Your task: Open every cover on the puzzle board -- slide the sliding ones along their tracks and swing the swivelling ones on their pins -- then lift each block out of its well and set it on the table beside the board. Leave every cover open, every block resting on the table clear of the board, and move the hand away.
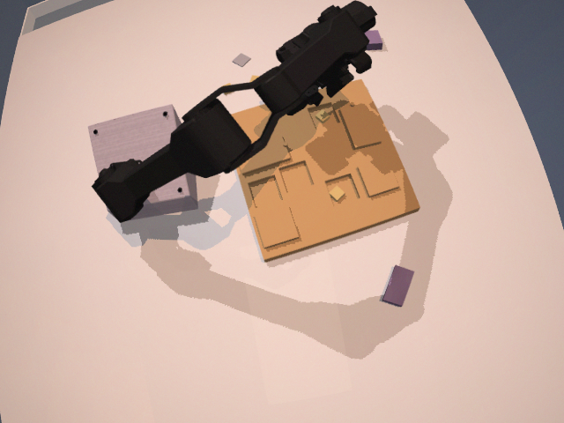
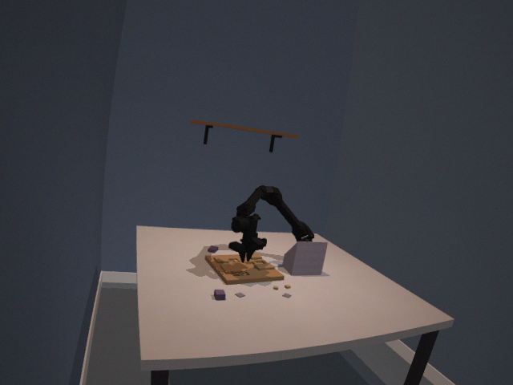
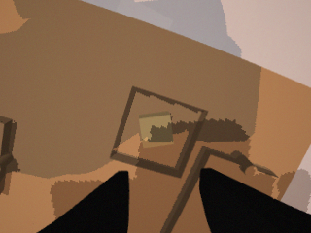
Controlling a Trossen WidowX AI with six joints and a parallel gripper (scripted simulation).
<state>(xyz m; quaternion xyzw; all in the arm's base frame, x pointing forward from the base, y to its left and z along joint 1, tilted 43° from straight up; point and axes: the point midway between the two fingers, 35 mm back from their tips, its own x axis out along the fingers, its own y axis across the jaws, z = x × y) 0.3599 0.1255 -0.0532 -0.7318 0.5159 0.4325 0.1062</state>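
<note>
Blue-grey walls and a wall shelf stood behind the pale table. On it lay the orange puzzle board. One yellow block sat in an uncovered square well, partly shaded; a second yellow block sat in another well. Two small yellow pieces rested on the table beside the board.

The gripper was above the board, its jaws partly open, with nothing between them.

Handling, as judged: both blocks appeared light, rigid and not fragile, but small and low, offering little side to hold. Grip was best taken on two opposite upright faces, squared to them, low in the well. A skewed or shallow pinch could slip or strike the well's rim.
</note>
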